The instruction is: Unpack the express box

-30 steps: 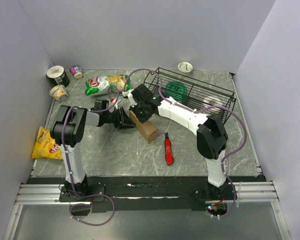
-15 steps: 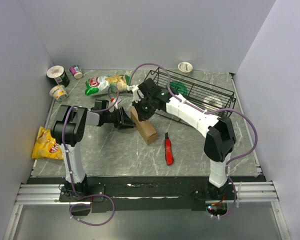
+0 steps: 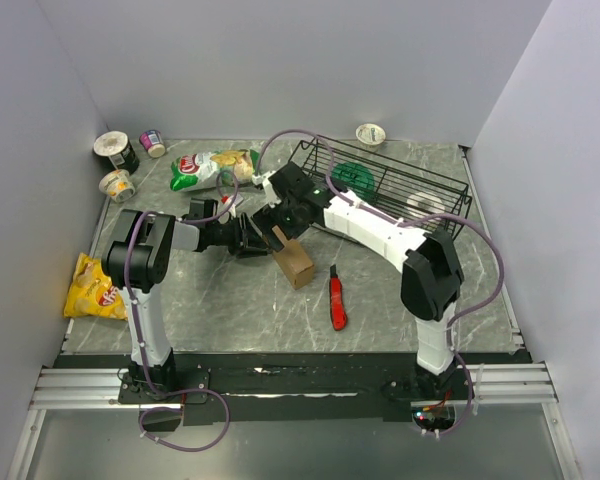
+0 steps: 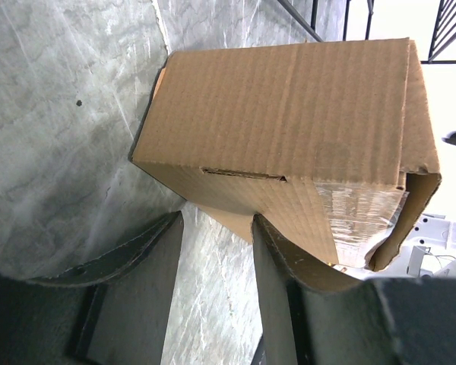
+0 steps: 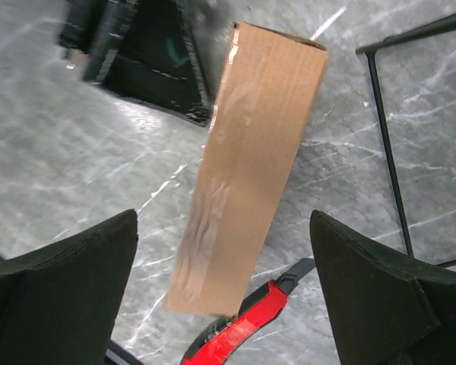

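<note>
The grey marbled worktop (image 3: 230, 300) carries a black wire basket (image 3: 450, 200) towards its far right corner, with a green round thing (image 3: 352, 176) and a white round thing (image 3: 425, 203) inside. A white cup (image 3: 371, 134) stands by the far edge, just beyond the basket. A red utility knife (image 3: 337, 298) lies near the middle. A green chip bag (image 3: 205, 168) lies near the far edge, left of the basket. Three small cups (image 3: 115, 150) cluster in the far left corner. A yellow chip bag (image 3: 92, 288) lies at the left edge.
</note>
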